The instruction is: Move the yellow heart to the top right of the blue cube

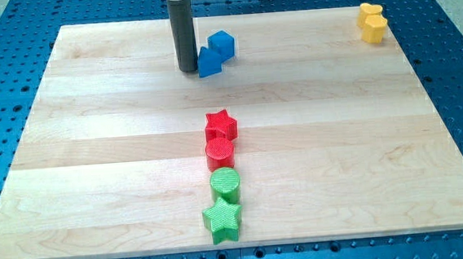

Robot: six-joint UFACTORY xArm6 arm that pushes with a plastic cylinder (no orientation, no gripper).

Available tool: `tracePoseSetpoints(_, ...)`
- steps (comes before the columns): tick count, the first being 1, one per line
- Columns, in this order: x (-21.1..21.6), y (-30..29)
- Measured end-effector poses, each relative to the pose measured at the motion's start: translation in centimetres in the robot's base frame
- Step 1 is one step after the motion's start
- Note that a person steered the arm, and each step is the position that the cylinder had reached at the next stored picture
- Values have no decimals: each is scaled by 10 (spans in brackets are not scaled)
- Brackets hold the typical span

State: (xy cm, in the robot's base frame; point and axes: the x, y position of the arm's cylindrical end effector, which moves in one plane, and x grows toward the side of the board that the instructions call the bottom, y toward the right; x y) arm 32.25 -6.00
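The yellow heart (372,22) lies at the board's top right corner. The blue cube (221,45) sits near the top middle, with a blue triangular block (209,62) touching its lower left side. My tip (187,69) is on the board just left of the blue triangular block, close against it. The yellow heart is far to the right of my tip and of the blue cube.
A red star (221,125), a red cylinder (220,153), a green cylinder (225,183) and a green star (222,219) form a column at the lower middle. The wooden board (94,155) rests on a blue perforated table.
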Motion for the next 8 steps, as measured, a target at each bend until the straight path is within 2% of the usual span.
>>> tracePoseSetpoints(2,2,43)
tracePoseSetpoints(4,3,33)
tracePoseSetpoints(5,-1,-14)
tracePoseSetpoints(8,-38,14)
